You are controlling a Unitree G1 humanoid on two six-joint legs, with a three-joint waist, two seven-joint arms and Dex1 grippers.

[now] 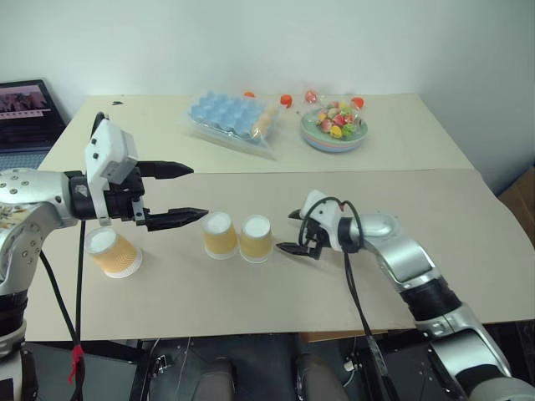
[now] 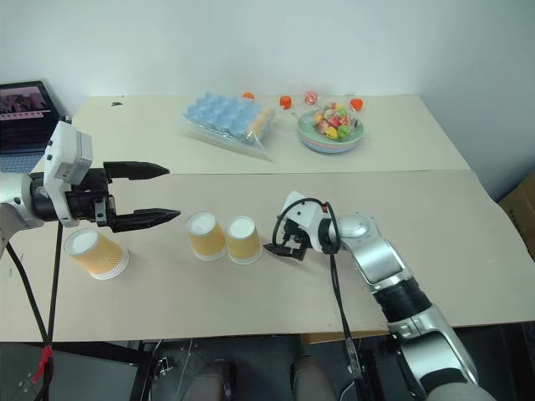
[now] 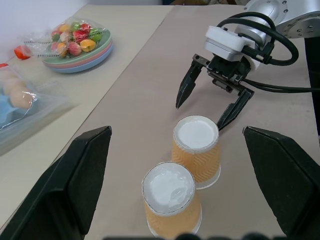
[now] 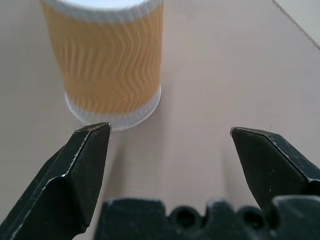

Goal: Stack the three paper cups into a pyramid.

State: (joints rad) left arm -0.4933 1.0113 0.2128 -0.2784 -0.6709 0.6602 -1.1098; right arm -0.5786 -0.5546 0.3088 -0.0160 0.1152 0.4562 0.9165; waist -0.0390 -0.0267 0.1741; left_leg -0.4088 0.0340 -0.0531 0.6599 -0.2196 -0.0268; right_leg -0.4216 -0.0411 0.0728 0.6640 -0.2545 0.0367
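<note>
Two upside-down paper cups (image 1: 238,236) stand side by side as the base; the third cup (image 1: 113,252) waits apart. Both the left gripper (image 1: 180,194) and right gripper (image 1: 296,231) gape, holding nothing. Next, one must likely grasp the third cup and set it on top.

A plain white wall (image 1: 276,42) runs behind two beige tables (image 1: 418,142) pushed together edge to edge. At the far left a laptop (image 1: 25,113) sits open, its screen lit. A cardboard box (image 1: 520,200) stands at right.
</note>
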